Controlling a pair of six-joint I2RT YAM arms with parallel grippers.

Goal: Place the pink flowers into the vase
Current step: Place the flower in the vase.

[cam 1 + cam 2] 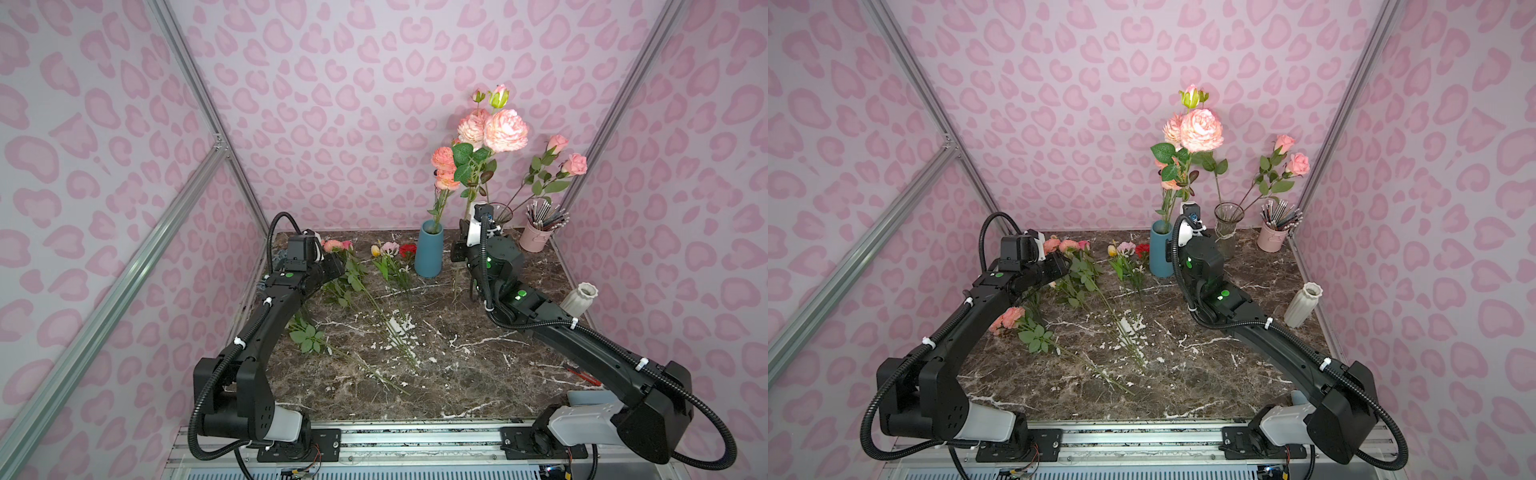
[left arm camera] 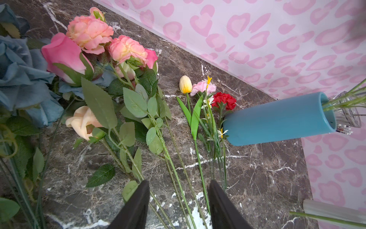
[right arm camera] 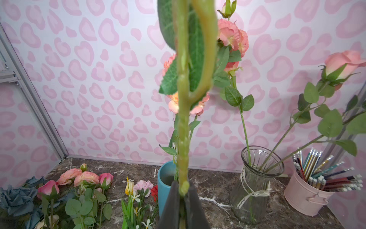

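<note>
My right gripper (image 3: 183, 191) is shut on the thick green stem (image 3: 183, 123) of one of the pink flowers, holding it upright. In a top view this gripper (image 1: 463, 227) stands between the blue vase (image 1: 429, 249) and the glass vase (image 1: 503, 214); each has pink flowers in it. Large pink blooms (image 1: 505, 130) tower above them. More pink flowers (image 2: 89, 33) lie on the marble table (image 1: 457, 365) at the back left. My left gripper (image 2: 179, 198) hangs open well above their stems (image 2: 174, 170), holding nothing.
A dusty-blue bunch (image 2: 19, 75) lies in the far left corner. A yellow tulip (image 2: 185, 84) and a red carnation (image 2: 224, 100) lie beside the blue vase. A pink bucket of pencils (image 1: 536, 239) and a white ribbed vase (image 1: 579, 299) stand along the right wall.
</note>
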